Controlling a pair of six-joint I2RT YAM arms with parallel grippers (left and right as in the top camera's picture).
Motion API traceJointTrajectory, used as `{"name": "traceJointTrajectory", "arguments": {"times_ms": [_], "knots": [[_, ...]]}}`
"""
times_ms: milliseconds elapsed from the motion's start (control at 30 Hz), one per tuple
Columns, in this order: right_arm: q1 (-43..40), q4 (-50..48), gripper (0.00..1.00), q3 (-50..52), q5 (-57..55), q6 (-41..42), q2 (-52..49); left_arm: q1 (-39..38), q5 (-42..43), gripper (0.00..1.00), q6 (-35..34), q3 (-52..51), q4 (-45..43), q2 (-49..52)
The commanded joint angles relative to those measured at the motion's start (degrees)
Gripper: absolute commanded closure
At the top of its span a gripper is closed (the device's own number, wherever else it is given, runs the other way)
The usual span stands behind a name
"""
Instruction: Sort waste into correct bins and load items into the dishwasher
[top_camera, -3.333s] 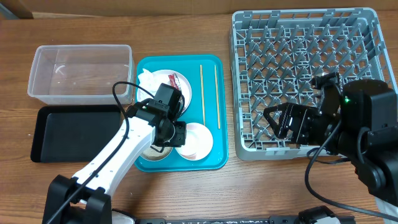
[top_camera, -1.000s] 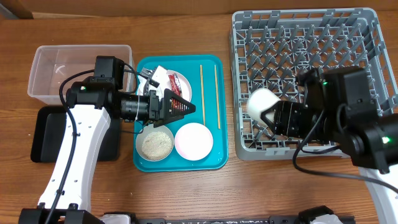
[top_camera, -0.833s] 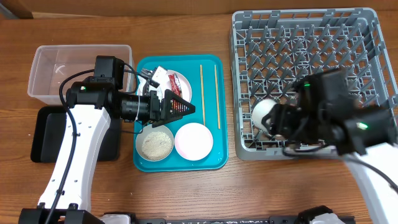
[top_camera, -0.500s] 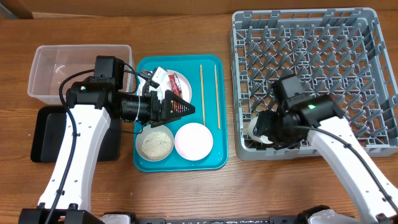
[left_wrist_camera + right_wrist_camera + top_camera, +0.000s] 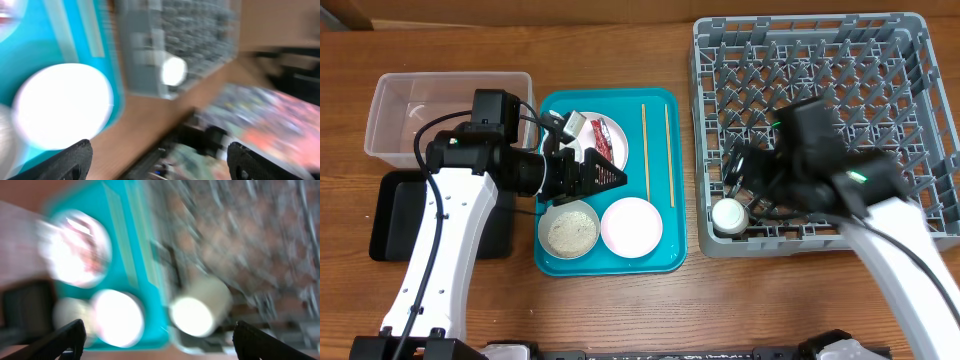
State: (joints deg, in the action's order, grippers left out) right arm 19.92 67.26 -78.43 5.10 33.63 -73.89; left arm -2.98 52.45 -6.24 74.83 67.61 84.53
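Note:
The small white cup (image 5: 728, 215) stands alone in the front-left corner of the grey dishwasher rack (image 5: 910, 60). My right gripper (image 5: 748, 168) hovers just behind it, blurred, open and empty; in the right wrist view the cup (image 5: 200, 307) lies above the wide-apart fingers (image 5: 67, 337). My left gripper (image 5: 620, 177) is open over the teal tray, beside the white plate (image 5: 610, 150) that carries the red wrapper (image 5: 598, 133) and the napkin (image 5: 570, 122). A bowl of rice (image 5: 570, 230), an empty bowl (image 5: 631, 225) and two chopsticks (image 5: 644, 150) also lie on the tray.
The teal tray (image 5: 660, 255) sits mid-table. A clear tub (image 5: 450, 115) stands at the back left with the black tray (image 5: 395, 215) in front of it. Upright pegs fill the rest of the rack.
My right gripper lowered the cup into the rack's front-left corner, let go of it and drew back. My left gripper rose and shifted slightly back.

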Motion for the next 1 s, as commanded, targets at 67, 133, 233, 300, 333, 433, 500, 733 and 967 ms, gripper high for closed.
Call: {"name": "traceJointTrajectory", "arguments": {"times_ms": [67,133,233,300,333,433,500,733,967], "knots": [[0.3,-4.2,0.0,-9.1,-0.1,-5.5,12.6,-1.2,-39.1,0.11,-12.0,5.9,-2.2,-0.7],[0.3,-5.6,0.0,-9.1,-0.1,-5.6,15.5,-2.6,-50.2,0.08,-14.1,5.9,-4.3,-0.5],[0.3,-5.5,0.0,-9.1,-0.1,-5.6,18.4,-5.3,-59.6,0.05,-14.4,5.9,-7.3,1.3],[0.3,-4.8,0.0,-9.1,-0.1,-5.6,19.3,-7.0,-62.9,0.05,-14.3,5.9,-8.8,3.8],[0.3,-4.4,0.0,-9.1,0.0,-5.6,19.4,-7.7,-63.7,0.06,-14.3,5.9,-9.2,5.2],[0.3,-2.4,0.0,-8.9,0.0,-5.6,18.8,-9.7,-66.0,0.1,-11.7,5.9,-12.5,12.5],[0.3,-1.3,0.0,-8.9,0.0,-5.6,18.1,-10.5,-67.0,0.15,-11.8,5.9,-14.0,16.0],[0.3,1.8,0.0,-8.9,0.8,-5.6,15.5,-10.9,-67.9,0.21,-11.8,6.0,-18.7,25.4],[0.3,2.1,0.0,-8.9,1.6,-5.6,14.8,-10.9,-67.2,0.77,-11.8,6.0,-20.5,29.0]]}}
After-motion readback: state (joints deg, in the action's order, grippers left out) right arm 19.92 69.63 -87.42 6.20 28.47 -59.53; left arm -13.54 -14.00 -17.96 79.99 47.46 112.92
